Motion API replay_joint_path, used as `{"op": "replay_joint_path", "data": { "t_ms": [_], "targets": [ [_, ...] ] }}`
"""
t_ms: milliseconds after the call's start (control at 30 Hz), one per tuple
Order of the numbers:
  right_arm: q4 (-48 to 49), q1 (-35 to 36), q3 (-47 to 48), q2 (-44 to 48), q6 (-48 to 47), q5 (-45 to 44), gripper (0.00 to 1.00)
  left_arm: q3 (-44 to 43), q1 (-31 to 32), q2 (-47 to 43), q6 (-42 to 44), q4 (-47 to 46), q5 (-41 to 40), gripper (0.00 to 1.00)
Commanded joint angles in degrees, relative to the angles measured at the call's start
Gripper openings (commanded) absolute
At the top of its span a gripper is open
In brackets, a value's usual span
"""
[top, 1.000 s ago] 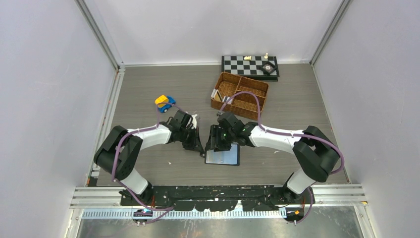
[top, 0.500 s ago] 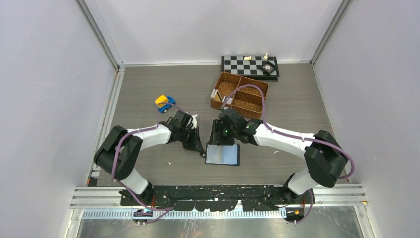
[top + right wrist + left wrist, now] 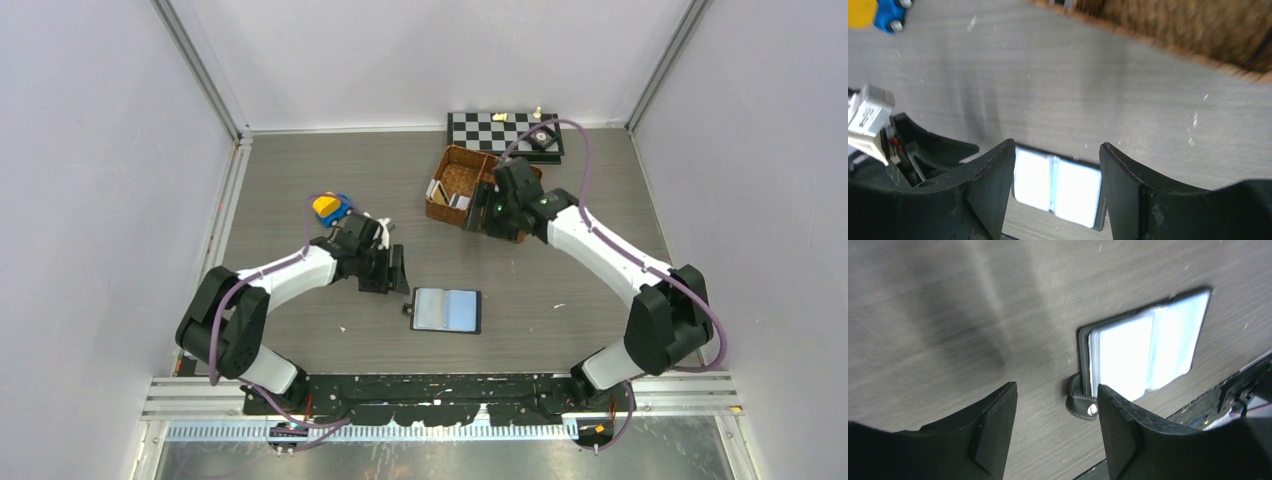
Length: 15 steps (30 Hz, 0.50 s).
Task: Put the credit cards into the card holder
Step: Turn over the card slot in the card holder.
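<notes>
The card holder [image 3: 446, 310] lies open and flat on the table, its pale sleeves facing up and its snap tab [image 3: 1083, 402] pointing left. My left gripper [image 3: 397, 272] hovers just left of it, open and empty, and the card holder [image 3: 1148, 352] shows beyond the right finger [image 3: 1120, 430]. My right gripper [image 3: 480, 215] is open and empty at the near edge of the wicker basket [image 3: 470, 155]. Far below, the card holder [image 3: 1058, 185] shows between its fingers. Credit cards [image 3: 441, 192] stand in the basket's left compartment.
A chessboard [image 3: 500, 130] with a few pieces and a small black box lies behind the basket. A yellow and blue toy car [image 3: 332, 207] sits behind my left arm, also seen as the toy car [image 3: 883, 15]. The basket [image 3: 1173, 25] fills the right wrist view's top right.
The left gripper has opened and drawn back a little to the left. The right arm has swung away from the card holder up to the basket. The card holder now lies uncovered.
</notes>
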State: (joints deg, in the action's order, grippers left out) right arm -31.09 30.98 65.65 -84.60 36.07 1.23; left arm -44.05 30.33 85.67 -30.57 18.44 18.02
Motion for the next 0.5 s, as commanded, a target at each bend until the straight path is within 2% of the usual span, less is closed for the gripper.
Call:
{"op": "replay_joint_path", "data": {
  "t_ms": [0,200,467],
  "targets": [
    [-2.13,-3.47,9.88,-4.32,-5.21,1.37,0.68,-8.17,-1.99,-1.3,3.71,2.12,-2.59,0.64],
    [-2.22,-5.17,16.38,-7.29,-5.47,-0.44,0.69,-26.71,-2.57,8.11,8.25,3.12,-5.45,0.66],
    [-2.09,-6.83,10.97,-1.93,-5.68,-0.9,0.7,-49.86,-2.56,23.64,13.78,5.03,-11.2,0.72]
  ]
}}
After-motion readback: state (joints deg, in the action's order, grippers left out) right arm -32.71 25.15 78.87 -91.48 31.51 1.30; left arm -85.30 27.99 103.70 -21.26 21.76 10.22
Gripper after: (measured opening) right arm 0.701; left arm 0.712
